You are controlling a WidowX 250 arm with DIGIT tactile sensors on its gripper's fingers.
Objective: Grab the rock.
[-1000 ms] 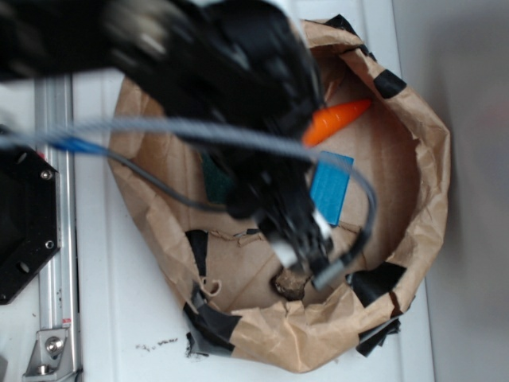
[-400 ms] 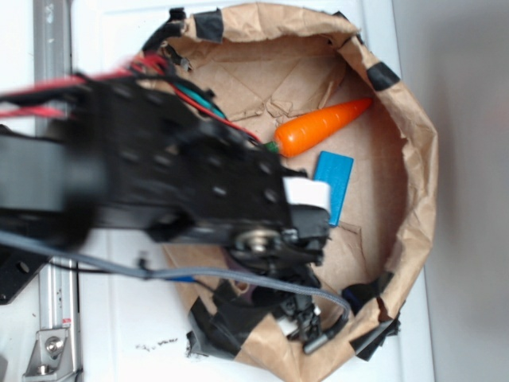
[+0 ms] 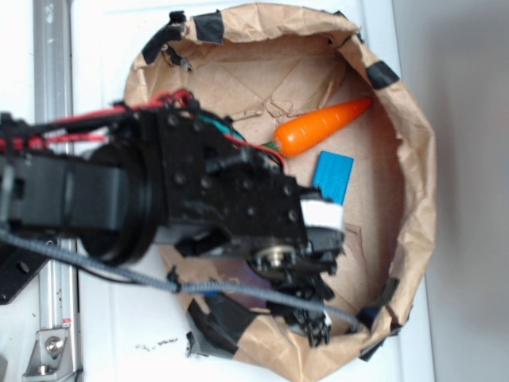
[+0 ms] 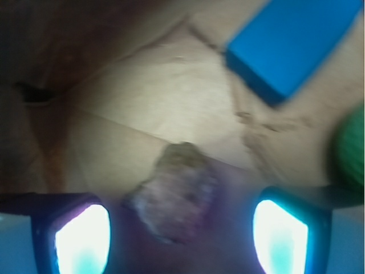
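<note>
In the wrist view the rock, a lumpy brown-grey stone, lies on the brown paper floor between my two fingers. My gripper is open, with a gap between the rock and each glowing pad. In the exterior view the black arm covers the rock, and the gripper points down near the bag's lower wall.
The rolled-down paper bag rings the work area with taped walls. Inside lie an orange carrot and a blue block. A green ball shows at the wrist view's right edge. Cables trail from the arm.
The arm has come down and shifted a little right since 0.4 s ago. The rock, visible by the fingertips a second ago, is now covered by the arm.
</note>
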